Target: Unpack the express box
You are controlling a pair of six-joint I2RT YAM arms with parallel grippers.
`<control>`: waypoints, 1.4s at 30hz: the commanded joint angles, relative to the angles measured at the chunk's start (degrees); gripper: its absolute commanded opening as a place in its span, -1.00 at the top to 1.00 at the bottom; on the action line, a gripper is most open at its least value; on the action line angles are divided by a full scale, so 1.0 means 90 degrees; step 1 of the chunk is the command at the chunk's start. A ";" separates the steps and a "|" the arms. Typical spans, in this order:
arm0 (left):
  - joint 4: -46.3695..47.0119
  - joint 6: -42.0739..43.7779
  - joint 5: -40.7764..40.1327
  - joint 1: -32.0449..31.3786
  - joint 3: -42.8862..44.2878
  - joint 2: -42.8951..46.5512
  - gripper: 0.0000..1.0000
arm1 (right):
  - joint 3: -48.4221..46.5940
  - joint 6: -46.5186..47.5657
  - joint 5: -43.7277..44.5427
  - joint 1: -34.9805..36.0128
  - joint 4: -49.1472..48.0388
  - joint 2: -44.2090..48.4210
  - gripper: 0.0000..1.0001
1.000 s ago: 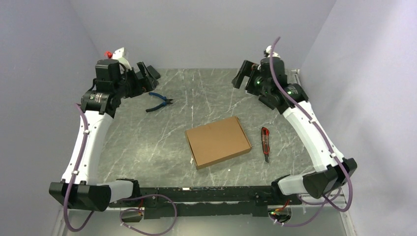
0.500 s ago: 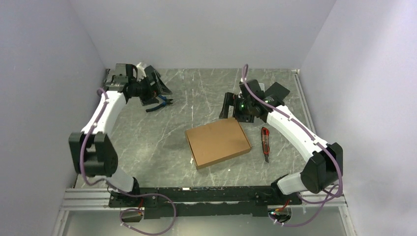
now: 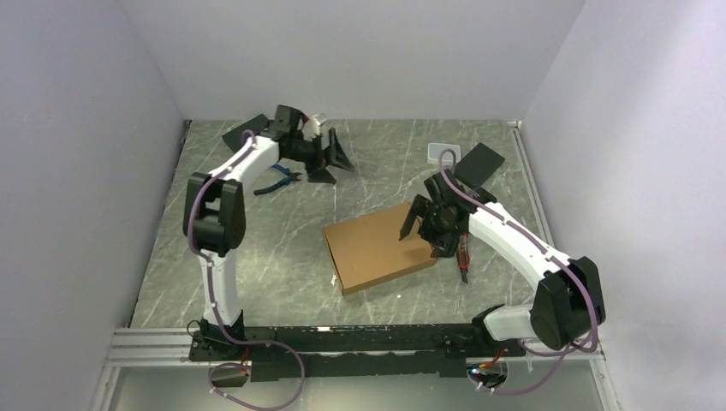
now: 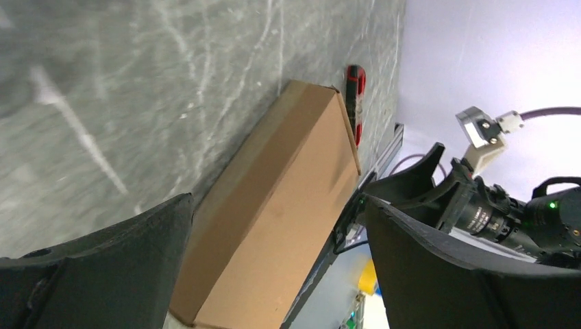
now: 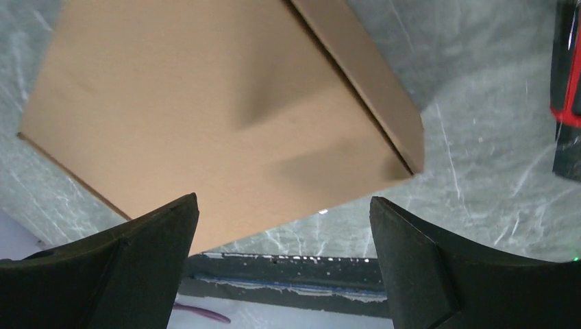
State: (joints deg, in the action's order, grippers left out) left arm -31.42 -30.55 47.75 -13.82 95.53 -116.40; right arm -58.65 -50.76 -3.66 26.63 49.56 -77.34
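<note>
The express box (image 3: 372, 248) is a flat brown cardboard mailer lying closed in the middle of the table. It also shows in the left wrist view (image 4: 274, 219) and in the right wrist view (image 5: 205, 103). My right gripper (image 3: 424, 235) is open and empty, and hovers over the box's right part, pointing down; in its own view (image 5: 282, 202) the box's near corner lies between the fingers. My left gripper (image 3: 335, 164) is open and empty at the back of the table, apart from the box and pointing toward it (image 4: 276, 202).
A red-and-black utility knife (image 3: 463, 257) lies right of the box, partly under my right arm, and shows in the right wrist view (image 5: 567, 89). Blue pliers (image 3: 278, 177) lie at the back left. A white-grey case (image 3: 440, 152) and a black block (image 3: 479, 161) lie at the back right.
My right gripper has come down and nearer, from behind the box to over its right part. My left gripper has swung right along the back of the table. The box has not moved.
</note>
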 commanded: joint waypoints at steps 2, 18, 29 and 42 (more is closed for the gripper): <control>-0.0496 0.0510 0.0216 -0.0638 0.0830 -0.0652 -0.98 | 0.1142 -0.0773 -0.0691 -0.0103 -0.0599 0.0861 -1.00; -0.0963 0.1191 0.0230 -0.0954 0.0467 -0.1348 -0.89 | 0.2852 -0.0366 -0.1882 -0.0158 -0.3845 0.0679 -0.92; 0.0476 0.0178 -0.0335 -0.0843 -0.1424 -0.0116 -0.77 | 0.1376 0.1531 -0.2201 -0.0049 -0.4164 -0.1054 -0.89; 0.2457 -0.0830 -0.0760 -0.0408 -0.4531 0.1966 -0.97 | -0.0546 0.2831 -0.2021 0.0442 -0.3378 -0.2700 -0.97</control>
State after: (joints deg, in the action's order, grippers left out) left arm -12.82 -34.30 37.28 -16.29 57.06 -102.30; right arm -61.76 -29.36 -24.27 28.95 21.34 -101.21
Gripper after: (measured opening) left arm 0.944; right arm 0.965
